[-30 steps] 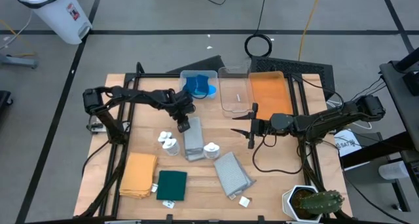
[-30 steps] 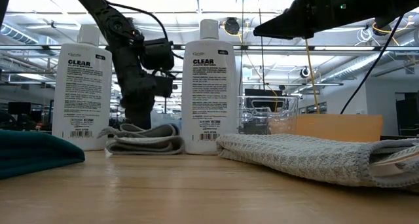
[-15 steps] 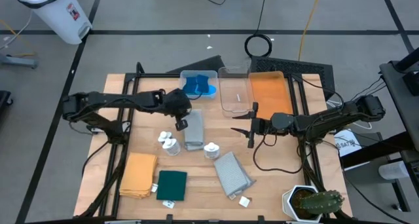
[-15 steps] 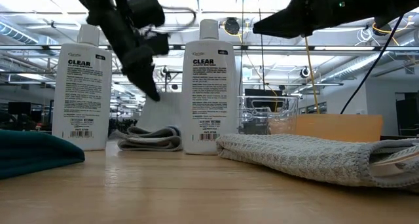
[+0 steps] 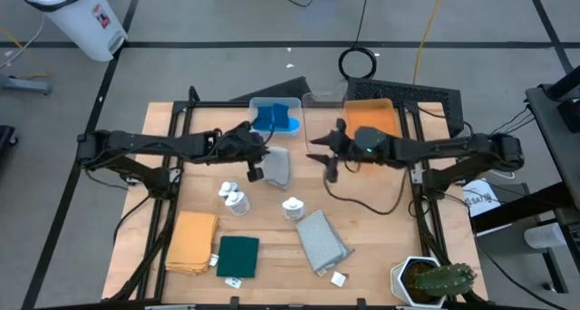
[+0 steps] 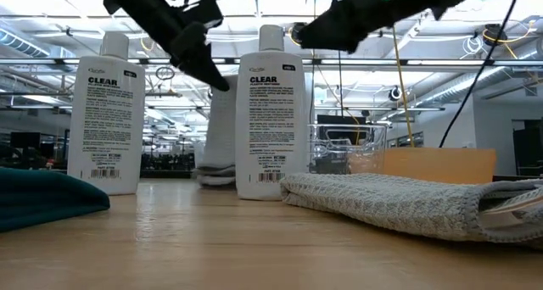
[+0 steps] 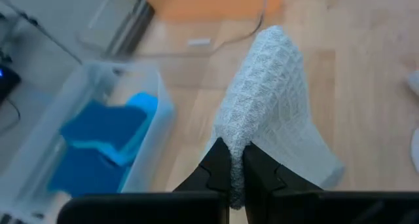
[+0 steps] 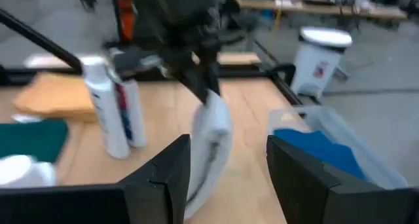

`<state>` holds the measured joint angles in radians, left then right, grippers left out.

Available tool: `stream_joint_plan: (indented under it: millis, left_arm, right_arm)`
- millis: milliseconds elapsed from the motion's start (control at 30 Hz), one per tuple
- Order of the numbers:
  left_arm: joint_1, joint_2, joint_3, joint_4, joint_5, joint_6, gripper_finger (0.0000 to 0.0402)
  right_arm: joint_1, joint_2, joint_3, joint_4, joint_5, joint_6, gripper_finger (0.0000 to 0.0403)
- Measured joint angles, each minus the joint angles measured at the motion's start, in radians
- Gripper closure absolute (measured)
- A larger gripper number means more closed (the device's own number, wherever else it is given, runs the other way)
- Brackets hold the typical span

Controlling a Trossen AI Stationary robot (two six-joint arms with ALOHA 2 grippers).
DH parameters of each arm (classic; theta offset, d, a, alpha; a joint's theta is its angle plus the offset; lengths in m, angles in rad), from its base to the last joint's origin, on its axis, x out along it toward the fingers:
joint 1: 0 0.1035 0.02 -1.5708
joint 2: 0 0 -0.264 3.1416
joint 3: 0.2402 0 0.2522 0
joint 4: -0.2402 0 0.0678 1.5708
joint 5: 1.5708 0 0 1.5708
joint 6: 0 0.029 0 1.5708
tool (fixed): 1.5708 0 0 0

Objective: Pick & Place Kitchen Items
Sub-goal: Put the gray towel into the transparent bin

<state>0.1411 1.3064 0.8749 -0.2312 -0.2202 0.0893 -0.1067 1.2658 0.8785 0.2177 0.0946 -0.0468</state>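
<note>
My left gripper (image 5: 256, 169) is shut on a grey folded cloth (image 5: 279, 165), which hangs below it in the low view (image 6: 222, 125). My right gripper (image 5: 324, 165) is open and empty, just right of that cloth; its wrist view looks at the cloth (image 8: 209, 142) between its fingers (image 8: 163, 178). A second grey cloth (image 5: 322, 239) lies flat near the front. A mustard-yellow cloth (image 5: 192, 242) and a dark green cloth (image 5: 237, 256) lie at the front left. Three white bottles (image 5: 237, 202) stand upright mid-table. Blue cloth pieces (image 5: 275, 118) lie in a clear bin. My left gripper pinches the grey cloth's upper edge (image 7: 239, 153) between its two fingers (image 7: 219, 166), several layers together. The fingers slant down from the table's left. The cloth hangs down below them; whether its lower end (image 6: 216, 176) rests on the table, I cannot tell.
A second clear bin (image 5: 324, 127) and an orange tray (image 5: 372, 120) stand at the far edge, right of the bin with the blue pieces. A potted cactus (image 5: 437, 279) stands at the front right corner. Small white tags (image 5: 339, 278) lie near the front cloths.
My left gripper has risen and gone toward the far edge with the grey cloth, which lay flat on the table and now hangs lifted below it. My right gripper has moved toward the table's left and far edge, close to the hanging cloth.
</note>
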Motion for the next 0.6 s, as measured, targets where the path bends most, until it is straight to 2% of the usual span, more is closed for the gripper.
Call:
stream_joint_plan:
  millis: [167, 433, 600]
  left_arm:
    - [-0.032, 0.000, 0.000, 0.007, -0.071, 0.010, 0.0390]
    - [-0.031, 0.006, 0.000, -0.006, -0.070, 0.010, 0.0390]
    - [-0.030, 0.006, 0.000, -0.010, -0.069, 0.007, 0.0390]
  right_arm:
    - [-0.025, 0.150, 0.181, -0.136, -0.094, -0.021, 0.0215]
    - [-0.031, 0.382, 0.487, -0.392, -0.097, -0.065, 0.0129]
    - [-0.054, 0.484, 0.584, -0.442, -0.100, -0.096, 0.0109]
